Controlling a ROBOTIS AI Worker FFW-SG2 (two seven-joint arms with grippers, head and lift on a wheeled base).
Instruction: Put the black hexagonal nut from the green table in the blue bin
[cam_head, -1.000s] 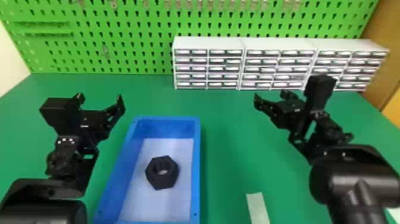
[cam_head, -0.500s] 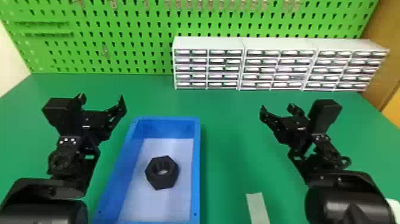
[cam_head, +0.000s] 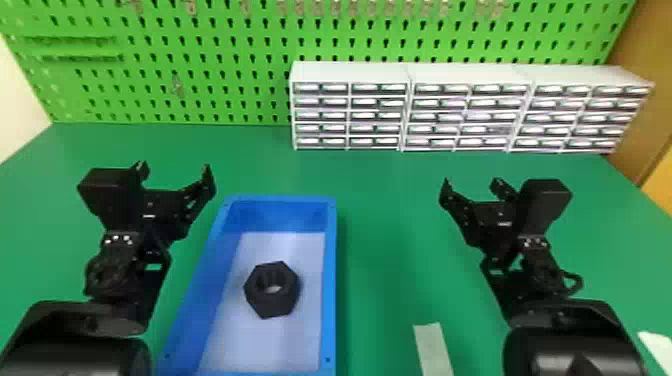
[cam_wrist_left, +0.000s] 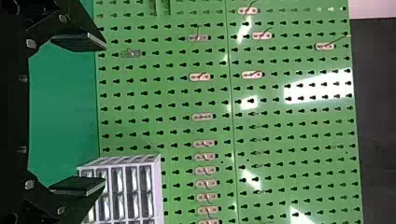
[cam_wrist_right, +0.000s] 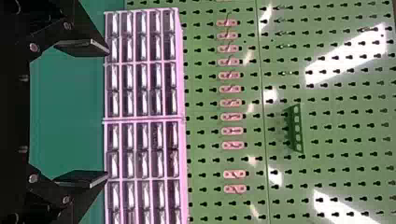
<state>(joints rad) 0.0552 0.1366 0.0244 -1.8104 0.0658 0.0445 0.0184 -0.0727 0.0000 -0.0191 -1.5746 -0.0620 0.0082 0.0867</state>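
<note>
The black hexagonal nut (cam_head: 273, 289) lies flat on the pale floor of the blue bin (cam_head: 331, 280), touching no gripper. My left gripper (cam_head: 175, 172) is held open over the table to the left of the bin. To the bin's right is my right gripper (cam_head: 472, 186), also open. In the left wrist view, the left gripper (cam_wrist_left: 78, 114) has its fingers wide apart with nothing between them. The right wrist view has the right gripper (cam_wrist_right: 83, 113) spread and holding nothing.
Grey drawer cabinets (cam_head: 350, 72) line the back of the green table (cam_head: 380, 200), before a green pegboard (cam_head: 200, 100). A pale strip (cam_head: 433, 350) lies near the front, right of the bin. Another pale piece (cam_head: 656, 350) lies at the right edge.
The right arm has shifted, its gripper moving slightly right and turning more upright. The left gripper has edged a little to the right. The nut and bin have stayed put.
</note>
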